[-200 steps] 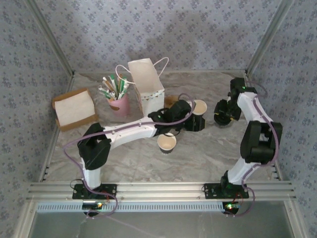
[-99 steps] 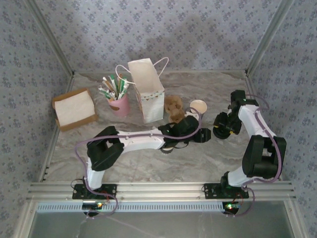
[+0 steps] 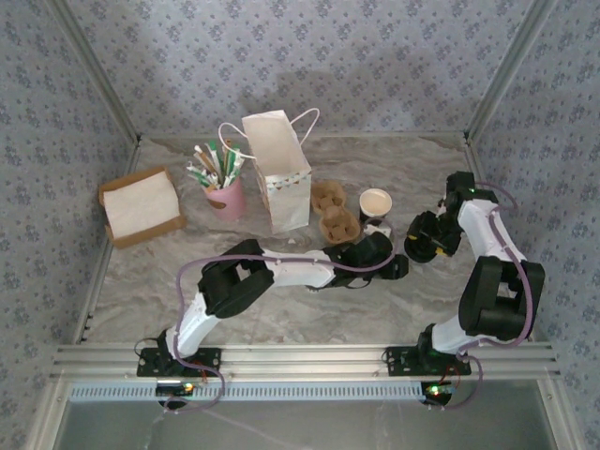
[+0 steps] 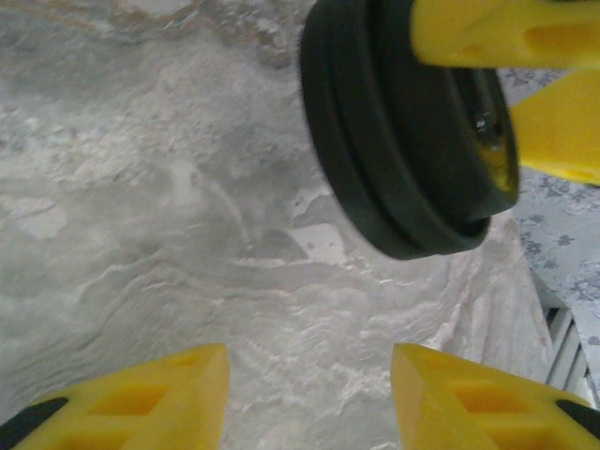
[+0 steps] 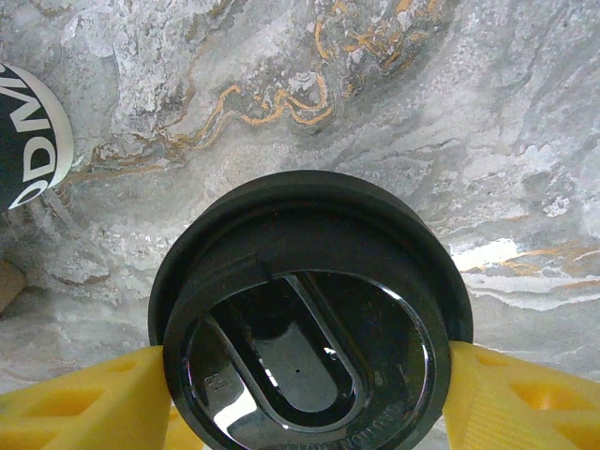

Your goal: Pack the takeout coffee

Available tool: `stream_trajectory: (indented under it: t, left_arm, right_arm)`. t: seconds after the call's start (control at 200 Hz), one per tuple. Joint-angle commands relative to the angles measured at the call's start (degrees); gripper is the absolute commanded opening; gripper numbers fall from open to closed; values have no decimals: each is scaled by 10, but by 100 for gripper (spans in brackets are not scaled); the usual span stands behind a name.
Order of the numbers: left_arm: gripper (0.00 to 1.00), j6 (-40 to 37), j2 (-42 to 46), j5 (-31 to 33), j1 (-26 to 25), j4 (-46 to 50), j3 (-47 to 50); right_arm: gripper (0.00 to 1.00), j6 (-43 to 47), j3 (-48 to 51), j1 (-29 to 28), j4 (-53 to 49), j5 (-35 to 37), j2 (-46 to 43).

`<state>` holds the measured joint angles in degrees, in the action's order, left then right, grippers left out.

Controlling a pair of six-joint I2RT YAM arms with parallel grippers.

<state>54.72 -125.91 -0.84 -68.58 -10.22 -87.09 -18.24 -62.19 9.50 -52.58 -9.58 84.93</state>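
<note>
Left tool [image 4: 307, 352] low over the tabletop [image 3: 309, 314], right of centre, its arm stretched across from the left base; yellow fingers [image 4: 141, 403] apart, bare marble between them, nothing held. Right tool [image 5: 309, 361] just beyond, clamped on the black lid [image 5: 309, 281] at opposite points of the rim; lid apparently clear of the marble and roughly level.

Handling, by judgement. Coffee proper, the tan cup [image 3: 314, 284], tucked beneath the left forearm [image 3: 300, 267] near mid-tabletop: likely light, thin-walled, easy to crush or tip, weakest at the open rim. Best taken around the lower middle of the wall, gently, upright throughout. Lid: stiff at the rim, springy across the top, glossy and probably slick, prone to swivel in a two-point pinch; level seating and even pressure needed at the cup's rim.

Hard to make out, left to right: cardboard box [image 3: 106, 216] with a white sheet or lining, contents unclear; pink cup [image 3: 225, 199] bristling with straws; paper bag [image 3: 278, 173] upright, handles up, interior out of sight from above; pulp carrier [image 3: 335, 214] just right of the bag, pockets shadowed; tan cup almost wholly covered by the arm, so fill level and exact spot uncertain; dark-walled cup [image 3: 375, 204] just right of the carrier, cream inside, white lettering cut off at the edge of the right wrist view; near edge of the lid cropped there too.
</note>
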Motion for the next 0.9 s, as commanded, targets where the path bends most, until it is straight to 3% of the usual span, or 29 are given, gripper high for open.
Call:
stream_trajectory:
  t: [0.0, 0.29, 0.52, 0.894]
  left_arm:
    - [53, -6, -11, -13, 1, -38, -21]
    - [49, 37, -36, -47, 19, -148, 11]
    - [44, 40, -41, -47, 21, -158, 14]
    - [43, 52, -47, -48, 30, -169, 22]
  right_arm:
    - [72, -6, 10, 8, -9, -18, -8]
    - [72, -9, 14, 19, -5, -42, -7]
    - [72, -9, 12, 24, -1, -59, -6]
    - [71, -10, 13, 28, 1, -76, -5]
